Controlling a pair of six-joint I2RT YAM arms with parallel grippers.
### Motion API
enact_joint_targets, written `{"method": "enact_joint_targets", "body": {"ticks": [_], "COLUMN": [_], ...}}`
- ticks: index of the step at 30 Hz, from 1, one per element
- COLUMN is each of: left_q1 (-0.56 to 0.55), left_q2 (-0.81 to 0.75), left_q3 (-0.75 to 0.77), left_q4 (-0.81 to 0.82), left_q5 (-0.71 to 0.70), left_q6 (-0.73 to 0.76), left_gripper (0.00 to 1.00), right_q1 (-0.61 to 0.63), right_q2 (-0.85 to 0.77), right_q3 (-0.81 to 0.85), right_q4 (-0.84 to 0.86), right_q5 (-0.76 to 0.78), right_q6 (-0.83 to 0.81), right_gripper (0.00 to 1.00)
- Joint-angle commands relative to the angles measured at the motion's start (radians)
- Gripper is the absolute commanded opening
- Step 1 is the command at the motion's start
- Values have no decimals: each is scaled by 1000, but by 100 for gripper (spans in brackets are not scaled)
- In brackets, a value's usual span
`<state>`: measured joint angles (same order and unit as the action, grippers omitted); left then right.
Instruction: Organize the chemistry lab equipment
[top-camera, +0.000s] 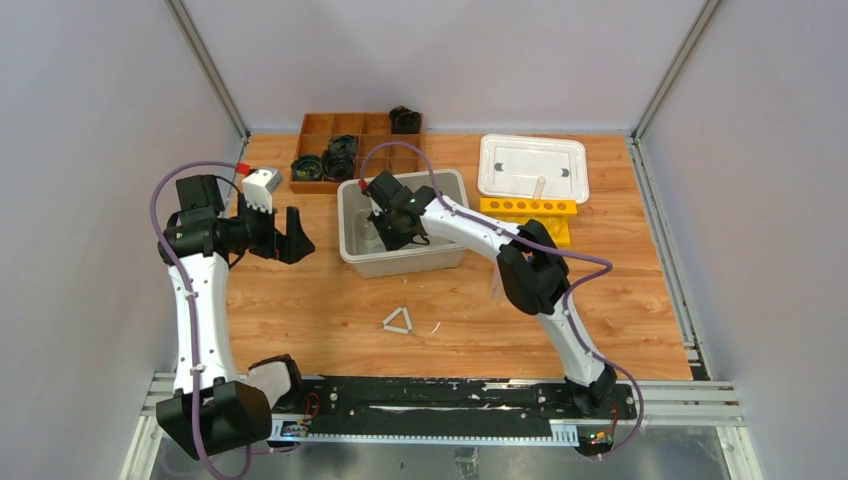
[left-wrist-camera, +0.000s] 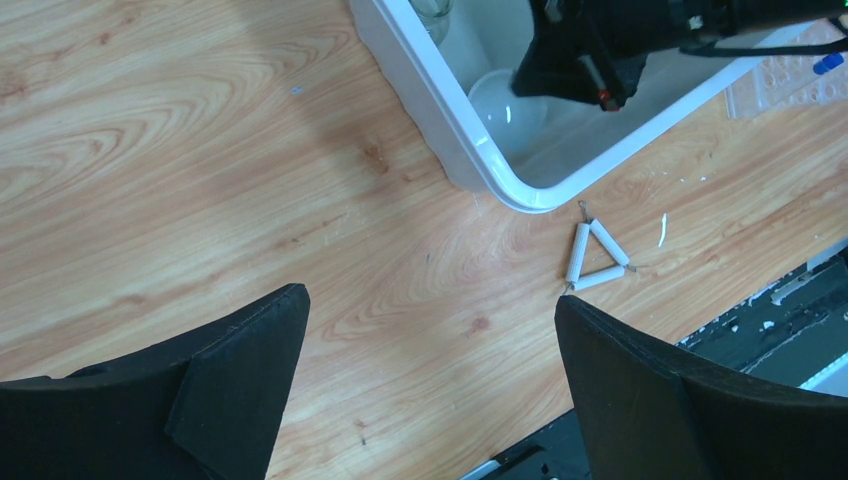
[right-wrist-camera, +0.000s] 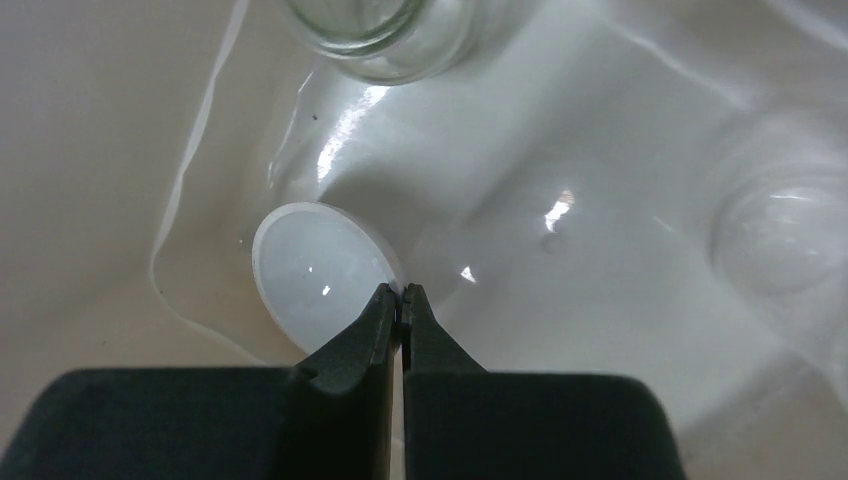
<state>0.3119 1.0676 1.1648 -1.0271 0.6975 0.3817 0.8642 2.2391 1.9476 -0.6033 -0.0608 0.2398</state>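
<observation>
Right wrist view: your right tool (right-wrist-camera: 401, 292) is closed. Its two matte black, wedge-shaped fingers (right-wrist-camera: 350, 350) are pressed together, and their tips pinch the thin rim of the white dome (right-wrist-camera: 315, 265). The dome is a smooth, translucent round shell lying on the glossy floor of the tub (left-wrist-camera: 430, 110), close to one wall. Above it in this view is the thick, round glass base of a small clear beaker (right-wrist-camera: 375, 25). To the right is a blurred, rounded clear shape that you cannot identify.

Left wrist view: your left tool (left-wrist-camera: 430, 390) is open. Its broad black fingers are spread wide, nothing is between them, and it is held over the wood-grain bench (left-wrist-camera: 200, 150). The tub is pale plastic with a rolled rim and rounded corners. Near one of those corners, but not touching it, the white triangle (left-wrist-camera: 596, 258) lies flat on the bench. It is made of three short white tubes joined at the corners by wire.

Top external view: beyond the tub, on the right, the yellow rack with round holes (top-camera: 528, 207) lies just in front of the white plastic tray (top-camera: 532, 165), a shallow rectangle with rounded corners. At the back left, a brown wooden divided tray (top-camera: 318, 125) holds black coiled objects (top-camera: 325, 165).
</observation>
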Motion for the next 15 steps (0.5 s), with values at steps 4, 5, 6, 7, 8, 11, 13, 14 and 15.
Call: {"method": "enact_joint_targets", "body": {"ticks": [4,5,6,7,8,11,13,14,15], "left_q1": [-1,-1,-1,-1,-1,-1,-2,-1,-2], "left_q2": [-2,-3,-4,-4,-5,-9,-14,-16,-18], "left_q3": [-6,-8,-10,-12,-14,-20,-21,-21,-22], "left_q4": [4,4,4,5,4,5,4,4,5], "left_q5": [25,26,28,28,28,27,27,28,28], "left_q6": [-2,-1,0,1,0,6,3,2,3], "left_gripper": [100,100,100,100,100,100,100,100,100], "right_q1": [22,22,21,21,20,22,23,25,25], "right_q2": [26,26,27,26,24,9,-16,-36,-55], "right_q3": [19,18,18,20,19,9,-12,-24,-34], "right_q4": [56,60,64,66,68,73,81,88,93], "right_q5": [1,8,13,18,21,11,8,13,18], "right_q6": [44,44,40,37,35,35,38,36,34], "right_gripper": [0,3,5,6,9,22,33,38,42]}}
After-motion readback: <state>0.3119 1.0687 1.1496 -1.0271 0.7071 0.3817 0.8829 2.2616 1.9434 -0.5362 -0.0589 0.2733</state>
